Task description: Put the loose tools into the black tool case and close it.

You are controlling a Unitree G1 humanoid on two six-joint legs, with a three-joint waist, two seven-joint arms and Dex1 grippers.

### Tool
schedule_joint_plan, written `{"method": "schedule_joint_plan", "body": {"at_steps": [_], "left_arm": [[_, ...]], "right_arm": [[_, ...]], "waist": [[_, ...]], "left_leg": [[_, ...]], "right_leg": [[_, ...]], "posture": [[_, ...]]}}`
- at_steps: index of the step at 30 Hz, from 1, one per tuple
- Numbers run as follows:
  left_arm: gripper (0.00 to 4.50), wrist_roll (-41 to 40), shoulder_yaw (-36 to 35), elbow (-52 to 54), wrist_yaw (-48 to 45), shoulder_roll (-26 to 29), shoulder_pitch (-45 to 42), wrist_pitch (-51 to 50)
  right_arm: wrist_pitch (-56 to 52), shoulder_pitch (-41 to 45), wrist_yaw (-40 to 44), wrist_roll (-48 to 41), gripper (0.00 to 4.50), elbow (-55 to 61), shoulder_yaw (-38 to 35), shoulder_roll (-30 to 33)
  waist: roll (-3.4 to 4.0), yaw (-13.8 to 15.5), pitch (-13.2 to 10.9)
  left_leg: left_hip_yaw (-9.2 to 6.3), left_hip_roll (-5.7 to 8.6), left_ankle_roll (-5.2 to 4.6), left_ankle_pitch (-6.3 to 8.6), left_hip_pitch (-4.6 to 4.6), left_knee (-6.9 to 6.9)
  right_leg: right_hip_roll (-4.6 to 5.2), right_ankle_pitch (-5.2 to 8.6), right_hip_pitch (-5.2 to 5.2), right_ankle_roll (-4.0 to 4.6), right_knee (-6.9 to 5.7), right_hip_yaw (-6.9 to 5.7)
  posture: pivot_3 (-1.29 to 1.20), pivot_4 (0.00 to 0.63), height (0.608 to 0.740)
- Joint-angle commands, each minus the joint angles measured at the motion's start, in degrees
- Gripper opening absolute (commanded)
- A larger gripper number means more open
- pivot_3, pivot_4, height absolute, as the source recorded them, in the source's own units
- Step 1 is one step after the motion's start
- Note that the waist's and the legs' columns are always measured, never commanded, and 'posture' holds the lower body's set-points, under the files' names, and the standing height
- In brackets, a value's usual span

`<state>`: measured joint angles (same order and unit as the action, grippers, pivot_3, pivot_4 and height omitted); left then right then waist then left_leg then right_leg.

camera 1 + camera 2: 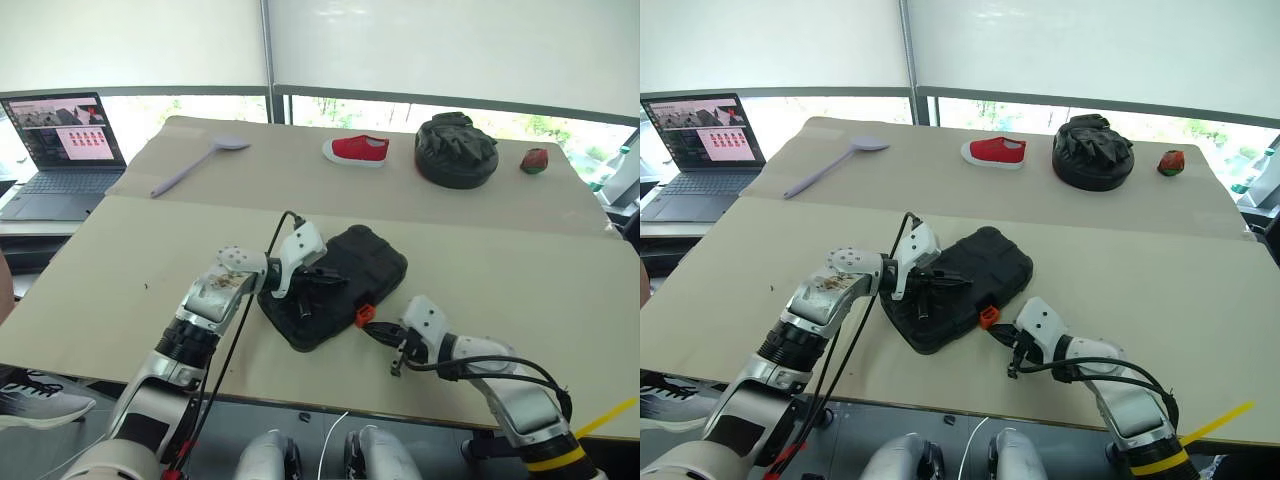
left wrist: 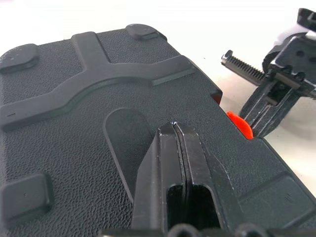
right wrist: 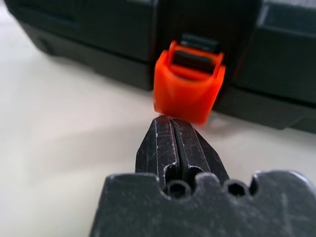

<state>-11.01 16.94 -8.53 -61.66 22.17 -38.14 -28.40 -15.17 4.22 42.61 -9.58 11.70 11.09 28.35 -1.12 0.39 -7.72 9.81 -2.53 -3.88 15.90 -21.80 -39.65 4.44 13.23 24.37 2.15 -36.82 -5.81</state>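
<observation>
Your case (image 1: 335, 285) lies shut on the near table, lid down, its long axis running diagonally away from you to the right. The orange latch (image 3: 187, 89) sits on the case's near edge, still hanging loose. Your right gripper (image 3: 180, 136), fingers pressed together and empty, points straight at the latch, just short of it. Your left gripper (image 2: 175, 143), also closed and empty, rests on the lid. The right arm is the nearer one for snapping the latch.
</observation>
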Motion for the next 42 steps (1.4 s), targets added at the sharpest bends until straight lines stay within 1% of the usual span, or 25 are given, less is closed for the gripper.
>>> {"method": "schedule_joint_plan", "body": {"at_steps": [1, 3, 8, 16, 23, 36, 42], "left_arm": [[0.03, 1.3, 2.7, -3.1, -0.6, 0.8, 2.6, -2.8], [0.03, 1.3, 2.6, -3.2, -0.7, 0.7, 2.5, -2.8], [0.03, 1.2, 2.7, -3.2, -0.8, 0.8, 2.6, -3.1], [0.03, 1.0, 2.8, -2.8, -0.9, 0.9, 3.2, -3.7], [0.03, 1.1, 2.9, -2.9, -0.9, 0.9, 3.2, -3.8], [0.03, 0.9, 3.2, -2.5, -0.9, 0.6, 4.1, -4.2], [0.03, 0.8, 3.3, -2.6, -0.8, 0.1, 4.3, -4.2]], "right_arm": [[6.1, 1.0, -1.5, 0.7, 0.00, -0.1, -1.7, -1.3], [7.7, 0.9, -1.9, 0.4, 0.00, -0.2, -2.4, -2.1], [6.7, 0.5, -0.5, -2.8, 0.00, 3.0, -3.9, -2.9], [4.9, 2.2, 1.0, -4.4, 0.00, 5.1, -5.5, -1.0], [3.0, 3.5, 4.0, -5.8, 0.00, 5.1, -5.2, 1.0], [-3.0, 5.7, 5.2, -9.5, 0.00, 7.8, -5.8, 0.9], [-1.7, 6.9, 4.7, -7.7, 0.00, 6.5, -5.1, 0.3]], "waist": [[0.00, 0.0, 0.0], [0.00, -0.1, 0.0], [0.00, -0.2, 0.0], [0.02, -0.3, 0.0], [0.02, -0.4, 0.0], [0.02, -0.9, 0.0], [0.03, -1.1, 0.0]], "left_leg": [[0.00, 0.00, 0.00, 0.00, -0.01, 0.00], [0.01, 0.00, 0.02, 0.00, -0.03, 0.00], [0.00, 0.00, 0.08, 0.00, -0.05, 0.00], [-0.01, -0.01, 0.08, 0.01, -0.13, 0.00], [-0.01, -0.01, 0.07, 0.01, -0.15, 0.01], [-0.02, -0.03, 0.10, 0.01, -0.18, 0.07], [-0.03, -0.03, 0.35, 0.08, -0.12, 0.15]], "right_leg": [[0.00, 0.00, 0.01, 0.00, 0.00, 0.00], [0.00, 0.00, 0.02, 0.00, 0.00, 0.00], [0.00, 0.00, 0.05, 0.00, -0.02, 0.00], [0.01, 0.00, 0.14, 0.01, -0.02, 0.00], [0.01, 0.00, 0.16, 0.01, -0.01, 0.00], [0.01, 0.00, 0.24, 0.02, -0.01, 0.01], [0.01, -0.01, 0.23, 0.02, -0.01, 0.02]], "posture": [[0.00, 0.150, 0.740], [0.00, 0.150, 0.740], [0.00, 0.150, 0.740], [0.00, 0.150, 0.740], [0.00, 0.150, 0.740], [0.00, 0.150, 0.740], [0.00, 0.150, 0.740]]}}
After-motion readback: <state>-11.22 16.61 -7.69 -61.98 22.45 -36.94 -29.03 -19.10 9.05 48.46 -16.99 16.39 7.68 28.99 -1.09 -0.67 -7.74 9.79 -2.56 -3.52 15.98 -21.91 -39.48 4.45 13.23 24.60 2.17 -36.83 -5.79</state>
